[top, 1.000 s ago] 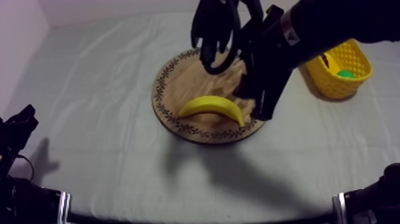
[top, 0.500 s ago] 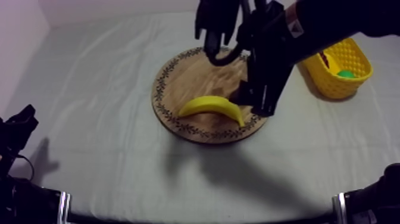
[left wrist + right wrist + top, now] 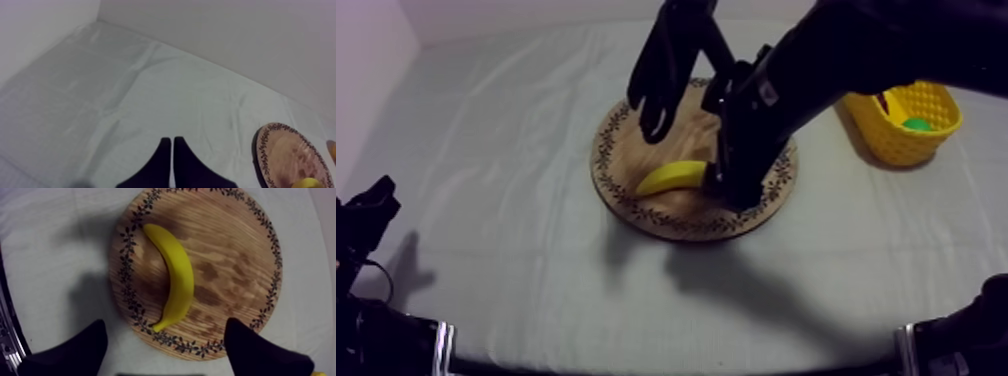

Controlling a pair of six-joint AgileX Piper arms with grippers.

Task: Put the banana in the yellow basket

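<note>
- Lying on the surface (image 3: 516,150), the wooden board (image 3: 225,253) sits under the right gripper (image 3: 165,338), fingers wide apart.
- Yellow basket (image 3: 911,135) stands well aside of them.
- Banana (image 3: 180,278) rests on the board below those fingers, ungripped.
- Left gripper (image 3: 172,150), far off: fingers together.

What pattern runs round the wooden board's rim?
Dark leafy sprigs ring the board, clearest in the right wrist view.
</note>
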